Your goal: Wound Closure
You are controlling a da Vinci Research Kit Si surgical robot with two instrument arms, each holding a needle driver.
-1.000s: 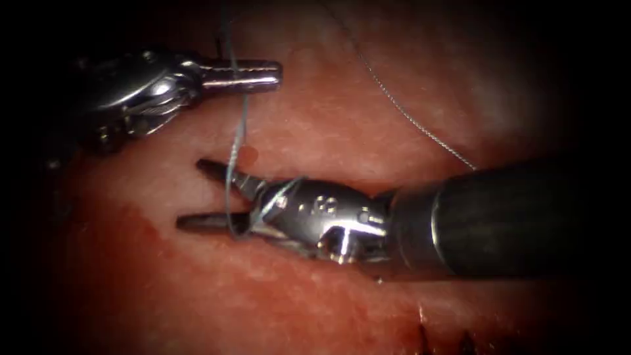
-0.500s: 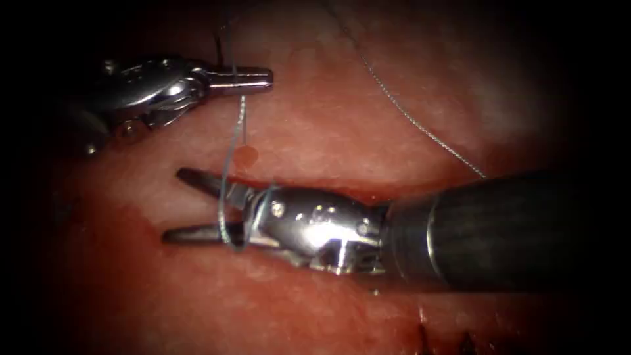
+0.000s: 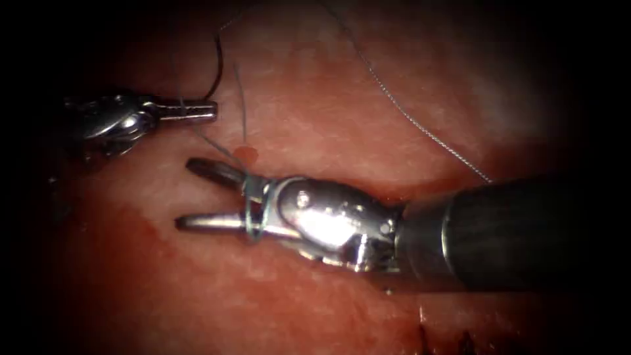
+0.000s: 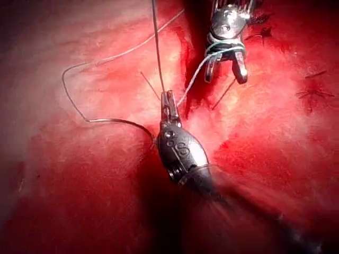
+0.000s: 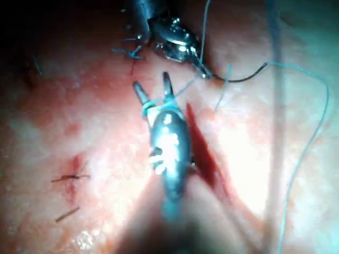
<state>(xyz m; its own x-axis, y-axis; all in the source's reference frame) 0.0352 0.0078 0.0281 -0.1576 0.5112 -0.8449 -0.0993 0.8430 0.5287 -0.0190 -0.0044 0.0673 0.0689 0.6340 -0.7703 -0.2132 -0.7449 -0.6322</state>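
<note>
Endoscope view: my left hand (image 3: 205, 110), a slim steel two-jawed needle driver, is clamped shut on the pale blue-grey thread (image 3: 253, 210). That strand runs taut to my right hand (image 3: 185, 193), a bigger shiny steel driver on a dark shaft. Its two jaws are spread wide and grip nothing. The thread is wrapped round both of them near their hinge. One thin dark curved needle (image 3: 218, 66) arcs up from my left tip, lying on the pink-red pork tissue (image 3: 342, 118). I cannot tell whether the jaws touch it. One long dark-red cut (image 3: 394, 190) runs along the upper edge of my right hand. One short thread end stands at a round spot of red fluid (image 3: 246, 156) between my hands. Open tissue lies below my right jaws and above the cut.

Left wrist view: my shut left hand (image 4: 169, 95) pinches the thread (image 4: 190, 84) leading to the open right hand (image 4: 225, 78). A slack loop lies on bare tissue beside it. I count three dark stitches (image 4: 313, 95).

Right wrist view: my open right hand (image 5: 151, 80) carries the wraps. The left hand (image 5: 204, 74) is near, and the needle (image 5: 241, 79) curves away from it.
</note>
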